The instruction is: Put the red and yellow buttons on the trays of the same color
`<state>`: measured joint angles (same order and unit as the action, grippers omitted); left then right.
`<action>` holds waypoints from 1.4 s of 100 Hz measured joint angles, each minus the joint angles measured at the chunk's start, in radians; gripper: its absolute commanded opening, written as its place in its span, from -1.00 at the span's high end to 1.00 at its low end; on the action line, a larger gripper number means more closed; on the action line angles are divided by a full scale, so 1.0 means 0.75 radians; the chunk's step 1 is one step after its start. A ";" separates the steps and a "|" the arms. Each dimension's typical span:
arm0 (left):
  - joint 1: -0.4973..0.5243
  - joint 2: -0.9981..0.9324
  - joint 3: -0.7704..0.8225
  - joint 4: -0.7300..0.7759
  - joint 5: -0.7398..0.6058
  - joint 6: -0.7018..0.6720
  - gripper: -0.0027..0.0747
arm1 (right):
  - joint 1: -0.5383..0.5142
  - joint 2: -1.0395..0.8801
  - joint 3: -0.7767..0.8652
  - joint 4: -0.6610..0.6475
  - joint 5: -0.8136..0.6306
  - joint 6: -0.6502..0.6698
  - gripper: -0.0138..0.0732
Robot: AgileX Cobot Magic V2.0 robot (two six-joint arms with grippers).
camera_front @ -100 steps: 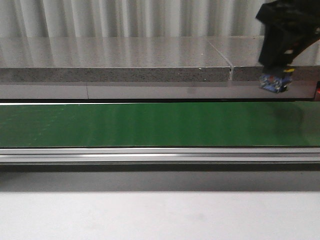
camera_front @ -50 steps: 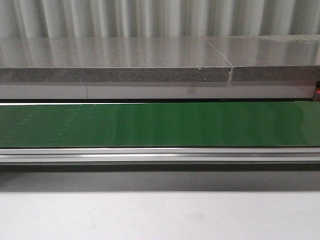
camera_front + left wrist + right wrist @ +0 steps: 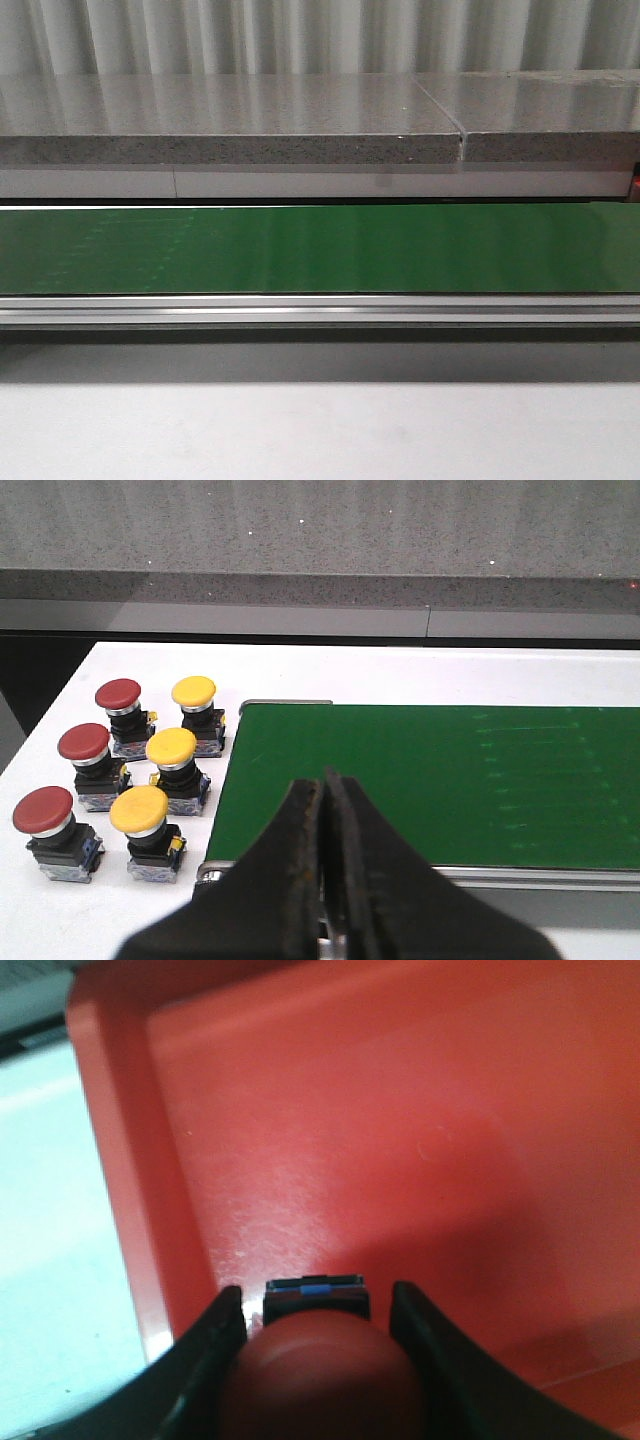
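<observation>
Six buttons on your left: three red, three yellow, in two short rows on the white tabletop (image 3: 420, 675) just beside the belt's end.
Left gripper (image 3: 325, 810): you see its two dark fingers pressed together with nothing between them, hanging over the near edge of the green belt (image 3: 440, 780).
Nearest pair: red button (image 3: 44, 811) and yellow button (image 3: 139, 808), side by side, upright on black bases.
Middle pair: red button (image 3: 84, 742) and yellow button (image 3: 172, 746), the yellow one closer to the belt.
Far pair: red button (image 3: 118, 693) and yellow button (image 3: 194, 691), next to the belt's far corner.
Right gripper (image 3: 315, 1335): you find its fingers either side of a red-capped button (image 3: 315, 1360); whether they touch its sides you cannot tell.
Held button: its dark base with a blue strip points toward the floor of the red tray (image 3: 400, 1130), close to the tray's raised wall.
Tray surroundings: pale surface outside the wall.
Front view: you get only the belt, its metal rail (image 3: 320, 310) and the grey stone ledge (image 3: 230, 130) beyond; no arm shows.
</observation>
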<state>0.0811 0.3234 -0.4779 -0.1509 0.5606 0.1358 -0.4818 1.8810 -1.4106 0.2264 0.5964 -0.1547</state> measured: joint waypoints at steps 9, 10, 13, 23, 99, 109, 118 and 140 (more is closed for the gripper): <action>0.000 0.000 0.000 0.000 0.000 0.000 0.98 | 0.000 0.035 0.000 0.000 -0.002 0.000 0.33; 0.000 0.000 0.000 0.000 0.000 0.000 0.98 | 0.000 0.039 0.000 0.000 -0.003 0.000 0.33; 0.000 0.000 0.000 0.000 0.000 0.000 0.98 | 0.000 0.051 0.000 0.000 -0.003 0.000 0.33; 0.000 0.000 0.000 0.000 0.000 0.000 0.98 | 0.000 0.079 0.000 0.002 -0.009 0.000 0.33; 0.000 0.000 0.000 0.000 0.000 0.000 0.98 | 0.000 0.000 0.000 0.017 -0.013 0.003 -0.81; 0.000 0.000 0.000 0.000 0.000 0.000 0.98 | 0.011 -0.104 0.000 0.020 -0.013 0.003 -0.81; 0.000 0.000 0.000 0.000 0.000 0.000 0.98 | 0.036 -0.197 0.000 0.020 -0.006 0.006 -0.81; 0.000 0.000 0.000 0.000 0.000 0.000 0.98 | 0.171 -0.411 0.029 0.020 0.021 -0.027 -0.81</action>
<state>0.0811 0.3234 -0.4779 -0.1509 0.5606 0.1358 -0.3533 1.5725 -1.3889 0.2411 0.6118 -0.1753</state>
